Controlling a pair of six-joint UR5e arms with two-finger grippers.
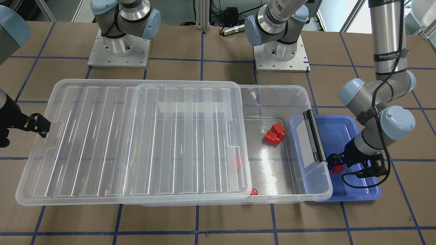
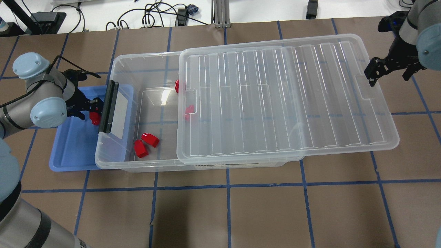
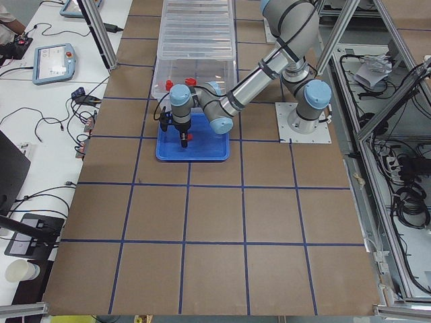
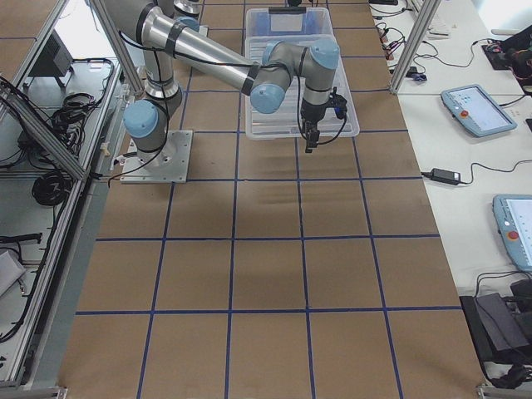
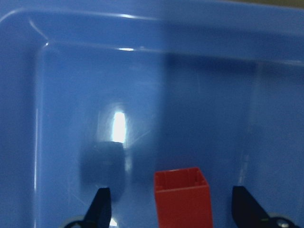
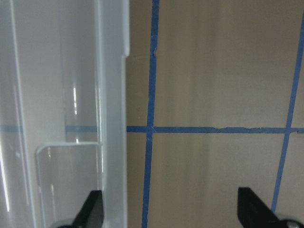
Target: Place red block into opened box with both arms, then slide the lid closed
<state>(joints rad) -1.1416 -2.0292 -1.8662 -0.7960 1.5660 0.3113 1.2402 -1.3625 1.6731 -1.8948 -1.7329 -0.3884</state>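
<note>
Fig. L gripper (image 5: 170, 211) open, fingers (image 5: 100, 205) astride the red block (image 5: 183, 190) w/o touching it, in the blue tray (image 5: 71, 95), nr the tray edge tucked under the box (image 2: 103, 151). We judge it best to centre, close on flat sides, and lift clear of the box rim. R gripper (image 6: 171, 211) open at the lid's (image 2: 275, 96) outer edge.

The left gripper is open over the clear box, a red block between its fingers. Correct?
No. The left gripper is open with a red block between its fingers, but over the blue tray, not the clear box; the left wrist view shows blue plastic beneath.
</note>
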